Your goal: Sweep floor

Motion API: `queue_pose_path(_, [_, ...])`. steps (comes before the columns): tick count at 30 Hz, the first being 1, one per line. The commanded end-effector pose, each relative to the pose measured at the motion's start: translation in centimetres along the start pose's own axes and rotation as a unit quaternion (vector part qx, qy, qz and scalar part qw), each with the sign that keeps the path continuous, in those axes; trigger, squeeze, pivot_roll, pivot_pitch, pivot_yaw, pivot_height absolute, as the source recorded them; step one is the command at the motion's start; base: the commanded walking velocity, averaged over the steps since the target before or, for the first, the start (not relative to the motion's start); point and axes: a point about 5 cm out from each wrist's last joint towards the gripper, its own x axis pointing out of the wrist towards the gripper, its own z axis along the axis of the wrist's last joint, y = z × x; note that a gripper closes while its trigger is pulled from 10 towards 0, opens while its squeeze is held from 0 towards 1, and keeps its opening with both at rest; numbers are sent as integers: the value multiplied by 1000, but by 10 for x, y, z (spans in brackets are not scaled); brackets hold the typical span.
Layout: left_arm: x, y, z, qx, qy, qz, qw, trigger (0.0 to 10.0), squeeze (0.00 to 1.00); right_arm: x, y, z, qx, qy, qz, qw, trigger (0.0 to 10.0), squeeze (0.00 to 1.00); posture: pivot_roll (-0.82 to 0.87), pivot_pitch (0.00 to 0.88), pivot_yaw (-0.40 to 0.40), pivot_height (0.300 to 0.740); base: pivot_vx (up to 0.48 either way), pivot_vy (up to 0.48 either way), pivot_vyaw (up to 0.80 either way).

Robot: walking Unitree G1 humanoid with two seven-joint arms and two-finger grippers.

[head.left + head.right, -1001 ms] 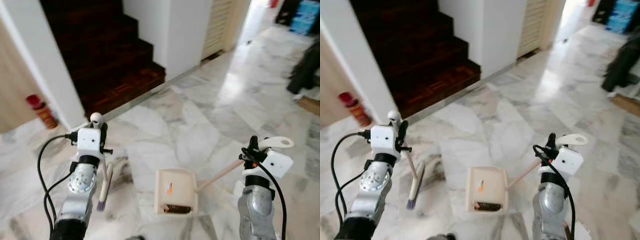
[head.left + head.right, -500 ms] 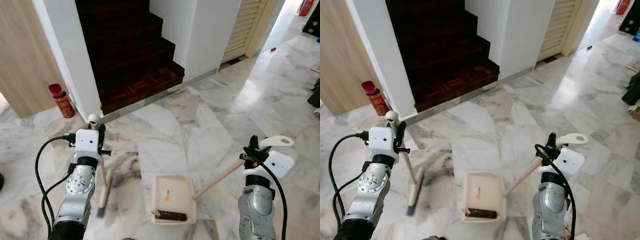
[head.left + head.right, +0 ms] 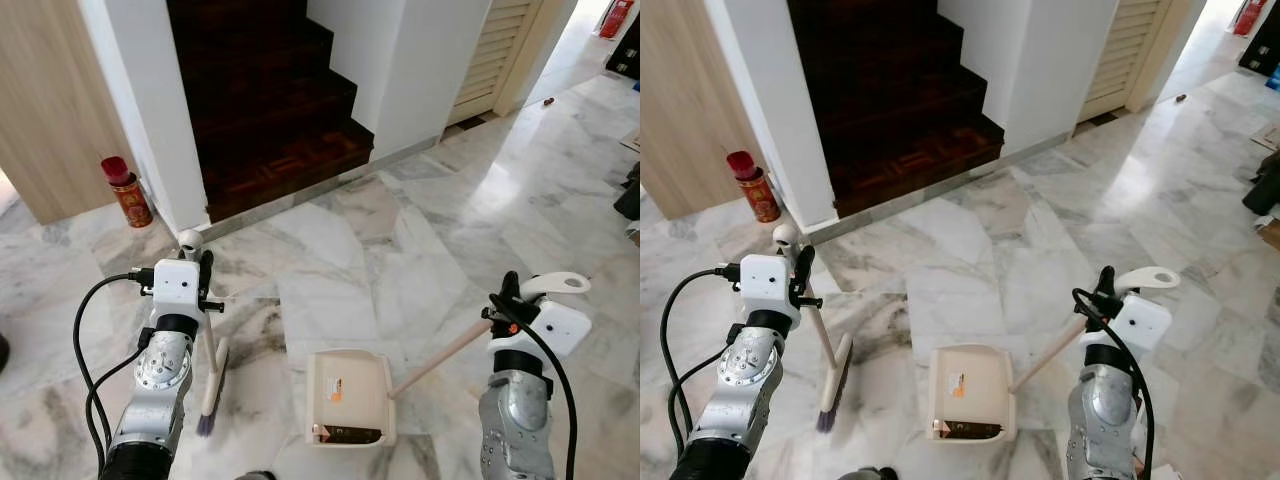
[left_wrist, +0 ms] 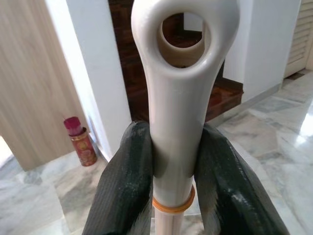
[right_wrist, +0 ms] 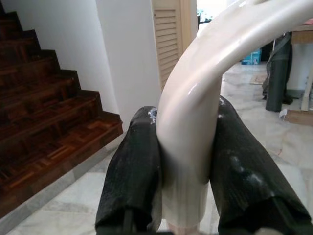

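My left gripper (image 3: 199, 268) is shut on the white handle of a small broom (image 3: 212, 372), whose bristle head rests on the marble floor (image 3: 400, 250) below it. In the left wrist view the black fingers (image 4: 127, 186) clamp the broom handle (image 4: 178, 98) just under its hanging loop. My right gripper (image 3: 508, 300) is shut on the long handle of a cream dustpan (image 3: 349, 395) that sits on the floor between my arms, with dark debris at its near edge. The right wrist view shows the fingers (image 5: 134, 176) pinching the dustpan handle (image 5: 195, 112).
Dark wooden stairs (image 3: 270, 100) rise ahead between white walls. A red canister (image 3: 128, 192) stands by the wooden panel at the left. A louvred door (image 3: 497, 50) is at the back right, and dark bags (image 3: 630, 195) lie at the right edge.
The camera has swung, so the stairs and red canister sit more centred. The broom head has steadied on the floor beside the dustpan. Both grips are unchanged.
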Motion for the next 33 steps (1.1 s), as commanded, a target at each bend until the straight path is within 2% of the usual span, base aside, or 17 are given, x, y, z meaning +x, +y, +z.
queue_pose_path(1, [2,2,11,3,-24,6,1000,10000,0,5,1,9,3,-20,0,1000,10000,0,183,78,-71,740,0,300,800])
queue_pose_path(33, [1,3,11,4,-21,7,1000,10000,0,6,1,10,18,-16,1,1000,10000,0,183,87,-75,740,0,302,25])
